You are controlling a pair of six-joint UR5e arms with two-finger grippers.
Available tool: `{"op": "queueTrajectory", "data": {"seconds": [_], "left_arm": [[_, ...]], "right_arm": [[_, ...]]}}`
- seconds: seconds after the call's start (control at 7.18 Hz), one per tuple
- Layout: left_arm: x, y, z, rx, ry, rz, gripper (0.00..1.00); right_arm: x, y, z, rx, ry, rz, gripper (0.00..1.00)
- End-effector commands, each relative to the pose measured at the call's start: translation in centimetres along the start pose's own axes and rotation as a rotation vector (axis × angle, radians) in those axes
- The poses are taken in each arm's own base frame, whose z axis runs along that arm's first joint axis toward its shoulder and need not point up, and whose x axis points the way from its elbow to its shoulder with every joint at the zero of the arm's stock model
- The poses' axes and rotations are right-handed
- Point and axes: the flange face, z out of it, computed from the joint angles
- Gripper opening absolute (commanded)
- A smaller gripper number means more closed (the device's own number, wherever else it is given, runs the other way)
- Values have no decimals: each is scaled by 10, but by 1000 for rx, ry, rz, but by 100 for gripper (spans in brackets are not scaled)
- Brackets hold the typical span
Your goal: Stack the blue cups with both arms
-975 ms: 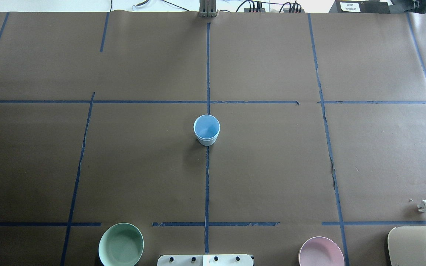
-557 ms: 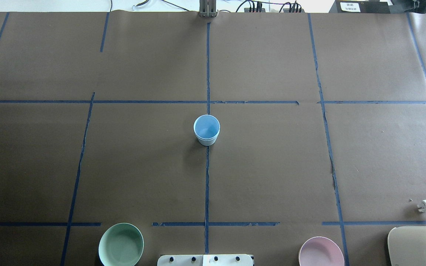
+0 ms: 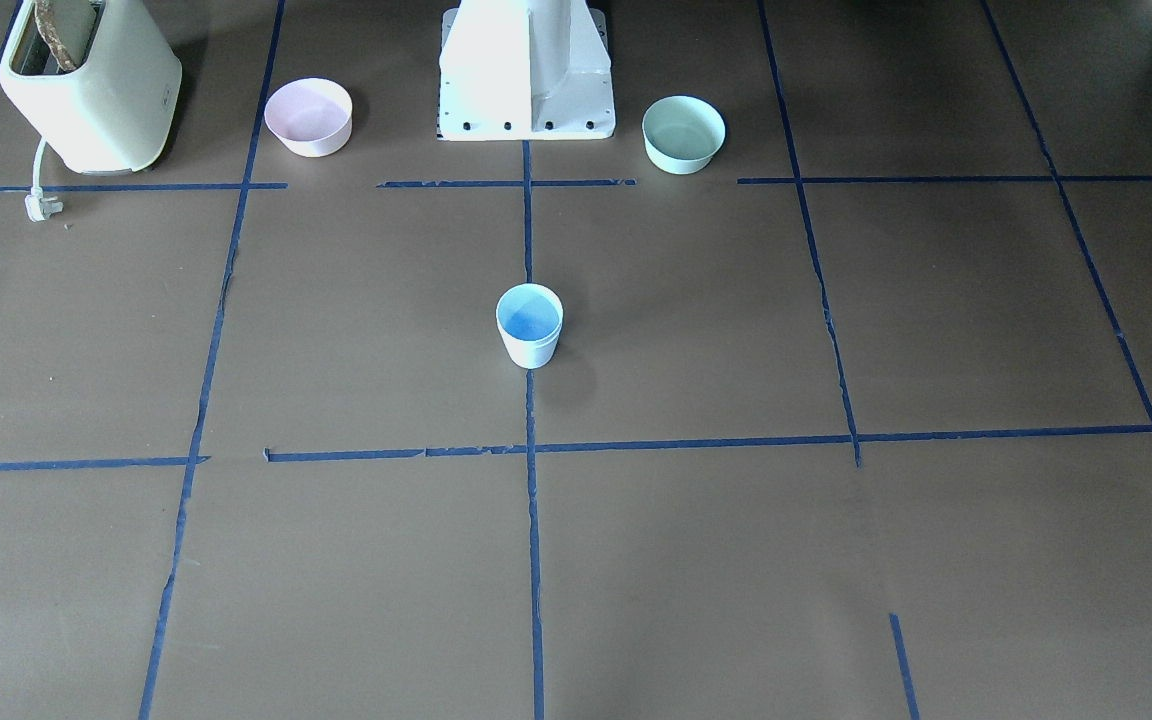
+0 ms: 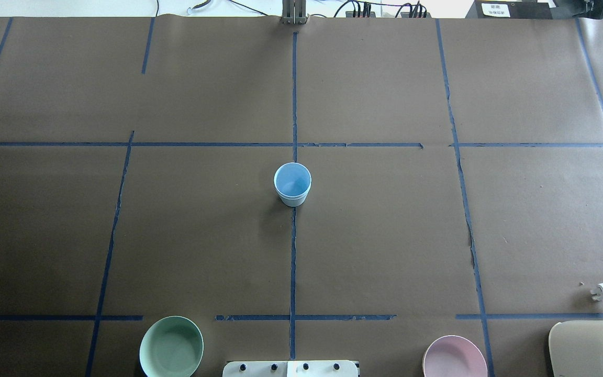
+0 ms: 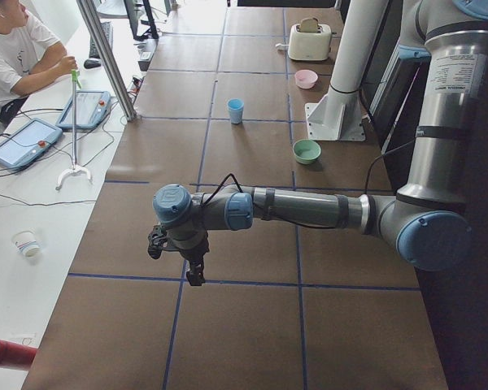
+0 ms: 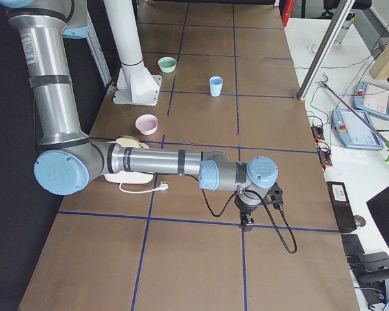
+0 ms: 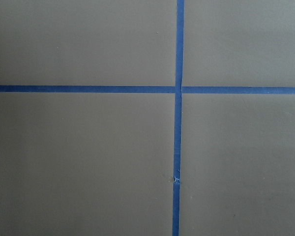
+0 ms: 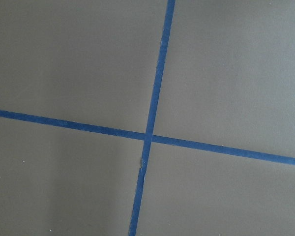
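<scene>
The blue cups (image 4: 292,184) stand upright at the table's middle on the centre tape line, one nested in the other, with a double rim showing. They also show in the front-facing view (image 3: 529,326) and both side views (image 5: 236,110) (image 6: 216,85). My left gripper (image 5: 193,272) hangs over the table's far left end, well away from the cups. My right gripper (image 6: 246,219) hangs over the far right end. Both grippers show only in the side views, so I cannot tell whether they are open or shut. Both wrist views show only brown paper and blue tape.
A mint-green bowl (image 4: 171,346) and a pink bowl (image 4: 454,357) sit beside the white pedestal base (image 3: 526,70). A cream toaster (image 4: 592,348) with its loose plug (image 4: 602,292) stands at the near right. An operator (image 5: 16,49) sits beyond the table.
</scene>
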Motion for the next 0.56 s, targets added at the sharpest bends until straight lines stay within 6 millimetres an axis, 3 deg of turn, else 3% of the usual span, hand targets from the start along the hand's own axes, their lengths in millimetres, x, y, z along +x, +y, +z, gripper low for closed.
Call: {"op": "queueTrajectory", "data": {"seconds": [0.0, 0.42], "left_arm": [[2, -2, -6, 9, -1, 1, 100], [1, -2, -9, 11, -1, -4, 100]], "right_arm": [[0, -2, 1, -1, 0, -7, 100], [-3, -2, -4, 9, 3, -15, 100]]}}
